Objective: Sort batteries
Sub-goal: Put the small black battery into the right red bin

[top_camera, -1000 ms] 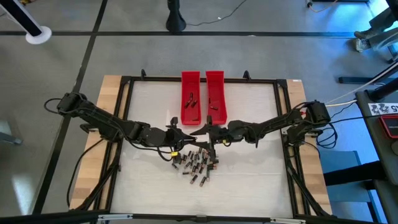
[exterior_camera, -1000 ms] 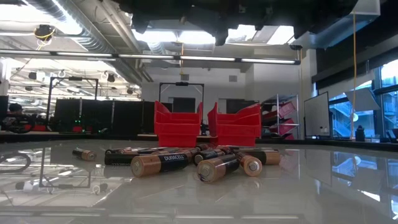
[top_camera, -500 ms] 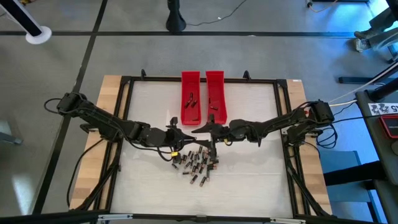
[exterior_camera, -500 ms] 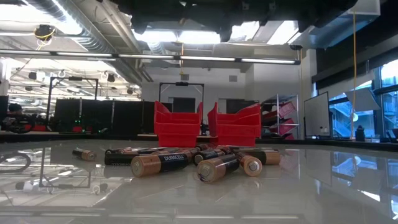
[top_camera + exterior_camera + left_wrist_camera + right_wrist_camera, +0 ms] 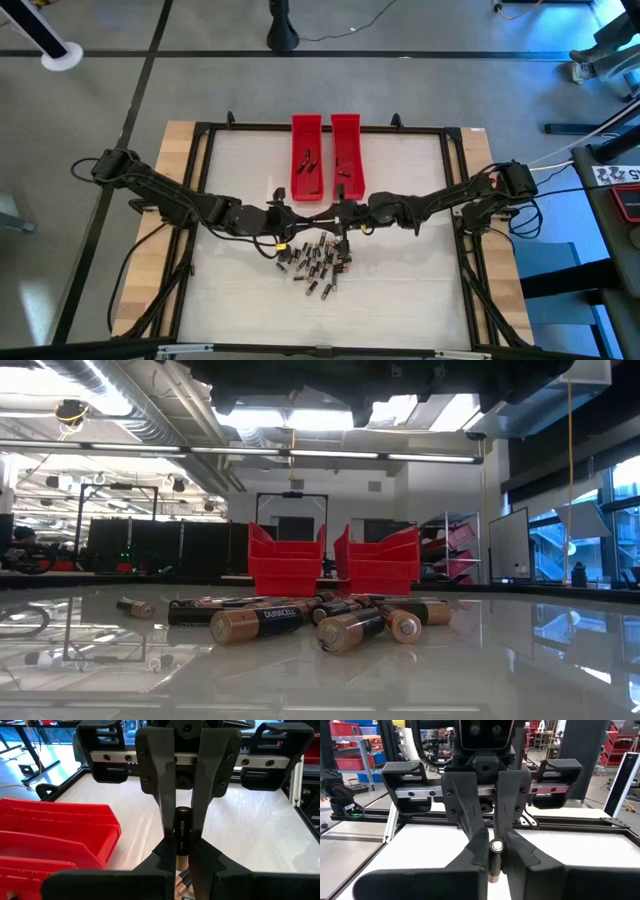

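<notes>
One dark battery (image 5: 181,837) with a coppery end hangs in the air between my two grippers, above the middle of the table. My left gripper (image 5: 306,221) reaches in from the table's left, my right gripper (image 5: 340,212) from its right. Both are shut on this battery, tip to tip. Below them a heap of batteries (image 5: 315,262) lies on the white table top, also in the low view (image 5: 300,618). Two long red trays (image 5: 306,155) (image 5: 346,155) stand side by side at the far middle, with a few batteries inside. My left gripper pinches the battery's black part between its two fingers. The fingers come level from the table's left and lie across the battery. The battery is lifted clear of the table. My right gripper pinches the same battery (image 5: 494,865) between its two fingers. They come level from the table's right, across the battery, facing the left gripper's fingers (image 5: 470,820).
A black frame (image 5: 200,200) runs round the white table top. The heap of batteries lies toward the near side from the grippers. The red trays (image 5: 287,565) stand toward the far side from them. A white surface stretches to the left and right of the heap.
My right gripper has shut: its fingers stood spread around the battery at my left gripper's tips and now lie together on it. Both arms have stayed in place, and the heap has not moved.
</notes>
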Controlling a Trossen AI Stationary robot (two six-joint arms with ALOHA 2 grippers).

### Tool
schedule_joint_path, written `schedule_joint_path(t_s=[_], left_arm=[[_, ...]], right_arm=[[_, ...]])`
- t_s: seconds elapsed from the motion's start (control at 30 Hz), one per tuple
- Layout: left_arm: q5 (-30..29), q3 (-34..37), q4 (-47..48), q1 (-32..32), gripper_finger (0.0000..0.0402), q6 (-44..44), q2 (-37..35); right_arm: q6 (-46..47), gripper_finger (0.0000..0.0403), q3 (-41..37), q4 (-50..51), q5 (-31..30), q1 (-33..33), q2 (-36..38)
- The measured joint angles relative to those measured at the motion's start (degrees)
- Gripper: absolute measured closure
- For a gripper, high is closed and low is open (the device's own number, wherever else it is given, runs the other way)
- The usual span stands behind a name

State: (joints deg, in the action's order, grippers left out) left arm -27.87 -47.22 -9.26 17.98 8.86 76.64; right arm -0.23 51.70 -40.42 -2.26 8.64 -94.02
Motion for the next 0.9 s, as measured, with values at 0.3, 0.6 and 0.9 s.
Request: schedule_joint_path(t_s=[0.3,0.6,0.9], left_arm=[[-0.5,0.0,1.4,-0.3,0.0336,-0.2,0.1],[-4.7,0.0,9.4,-0.5,0.0271,6.7,0.0],[-4.4,0.0,19.4,1.0,0.0261,19.2,0.0]], right_arm=[[-0.7,0.0374,0.0,3.8,-0.9,-0.1,1.4],[-5.9,0.0374,0.1,17.1,-12.3,-1.9,7.9],[-1.9,0.0374,0.0,29.3,-17.2,-15.5,7.2]])
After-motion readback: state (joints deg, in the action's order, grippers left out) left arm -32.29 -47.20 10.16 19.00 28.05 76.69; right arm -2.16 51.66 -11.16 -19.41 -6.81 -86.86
